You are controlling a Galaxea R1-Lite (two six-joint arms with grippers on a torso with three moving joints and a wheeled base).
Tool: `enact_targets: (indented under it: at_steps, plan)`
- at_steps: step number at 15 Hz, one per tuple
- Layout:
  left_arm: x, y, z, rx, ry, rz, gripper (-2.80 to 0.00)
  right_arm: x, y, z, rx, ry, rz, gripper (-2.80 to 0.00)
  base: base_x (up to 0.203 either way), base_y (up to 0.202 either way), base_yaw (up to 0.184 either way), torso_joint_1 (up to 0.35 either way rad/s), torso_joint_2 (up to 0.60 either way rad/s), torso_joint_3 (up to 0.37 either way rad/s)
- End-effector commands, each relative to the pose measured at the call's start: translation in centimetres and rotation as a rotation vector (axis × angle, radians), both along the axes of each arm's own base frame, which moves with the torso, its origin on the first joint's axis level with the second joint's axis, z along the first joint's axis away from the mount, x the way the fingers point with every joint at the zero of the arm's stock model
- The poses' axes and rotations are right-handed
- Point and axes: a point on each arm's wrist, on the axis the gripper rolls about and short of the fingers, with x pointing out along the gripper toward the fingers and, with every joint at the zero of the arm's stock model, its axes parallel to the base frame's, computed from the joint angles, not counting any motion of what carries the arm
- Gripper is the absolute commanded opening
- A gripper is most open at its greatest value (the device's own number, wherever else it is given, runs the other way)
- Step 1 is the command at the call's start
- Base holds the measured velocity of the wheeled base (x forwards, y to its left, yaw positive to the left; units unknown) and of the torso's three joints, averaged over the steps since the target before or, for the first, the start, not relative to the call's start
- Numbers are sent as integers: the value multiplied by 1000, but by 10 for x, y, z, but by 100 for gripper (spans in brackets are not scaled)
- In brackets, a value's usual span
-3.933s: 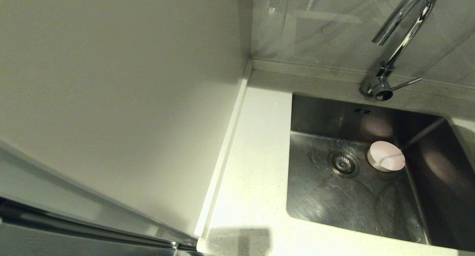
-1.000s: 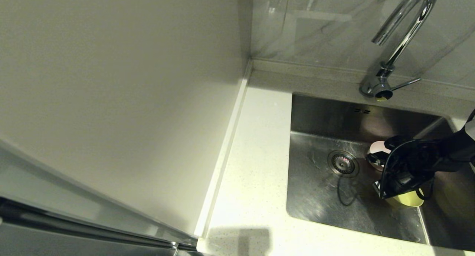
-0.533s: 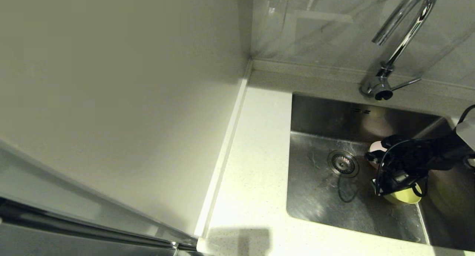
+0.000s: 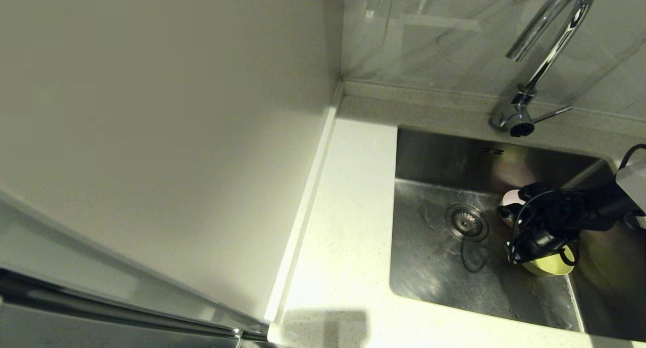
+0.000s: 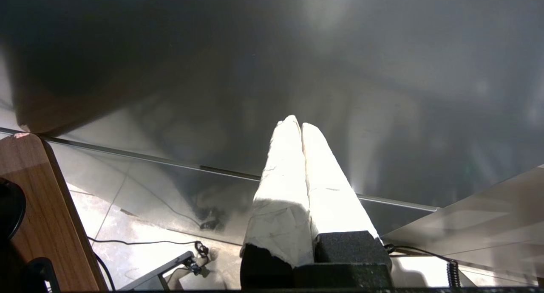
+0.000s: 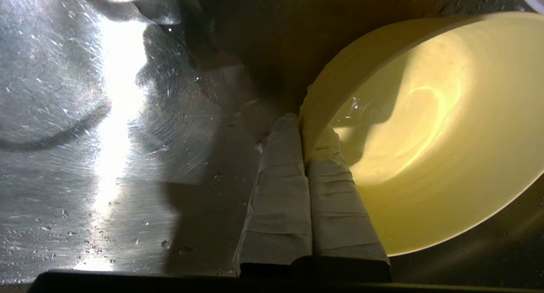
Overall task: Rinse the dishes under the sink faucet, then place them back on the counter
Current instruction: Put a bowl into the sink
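Head view: right end effector point(image 4: 516, 253) reaches in from the right edge, low inside the sink point(image 4: 439, 267), over the basin's right half. Black body, cable looped around it. Its fingers are pinched onto the rim of the yellow-green bowl point(image 4: 551, 265), which sits just below and to the near side of the end effector, tilted, partly hidden by the black housing.

Pink bowl point(image 4: 510, 198) lies immediately behind the end effector, on the far side; only a sliver shows. Whether it touches the housing, cannot tell.

Strainer drain point(image 4: 467, 222) is to the left of the end effector, near but apart from it. A thin dark loop of cable shadow lies on the steel between drain and end effector.

Faucet point(image 4: 547, 50) stands well beyond the end effector, at the back of the basin, spout arching overhead; side lever point(image 4: 552, 114) points right. No water visible running.

Countertop point(image 4: 348, 212) runs along the left of the sink, well apart from the end effector.

Right wrist view: the two taped fingers point(image 6: 278, 191) close narrow on the yellow-green bowl point(image 6: 429, 127) wall, one finger outside, one inside the rim. Bowl interior faces the camera, droplets on it. Wet, scratched sink point(image 6: 85, 114) floor beside it.

Left wrist view: left end effector point(image 5: 299, 127) parked away from the sink, taped fingers pressed together, holding nothing, aimed at a dark glossy panel point(image 5: 340, 51).
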Motion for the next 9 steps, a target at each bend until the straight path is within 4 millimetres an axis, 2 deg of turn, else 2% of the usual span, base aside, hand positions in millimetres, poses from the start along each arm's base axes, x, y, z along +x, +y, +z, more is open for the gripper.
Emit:
enact_targets:
  at_steps: [1, 3, 4, 5, 9]
  plan:
    - [0, 0, -1, 0, 3, 0, -280, 0, 0, -1, 0, 4, 2, -280, 0, 0, 0, 0, 0, 0]
    - [0, 0, -1, 0, 3, 0, -280, 0, -1, -2, -2, 6, 1, -280, 0, 0, 0, 0, 0, 0]
    - [0, 0, -1, 0, 3, 0, -280, 0, -1, -1, -2, 2, 0, -31, 0, 0, 0, 0, 0, 0]
    - [0, 0, -1, 0, 3, 0, -280, 0, -1, 0, -2, -1, -2, 0, 0, 0, 0, 0, 0, 0]
    - [0, 0, -1, 0, 3, 0, -280, -1, -1, 12, 0, -30, -16, 0, 0, 0, 0, 0, 0, 0]
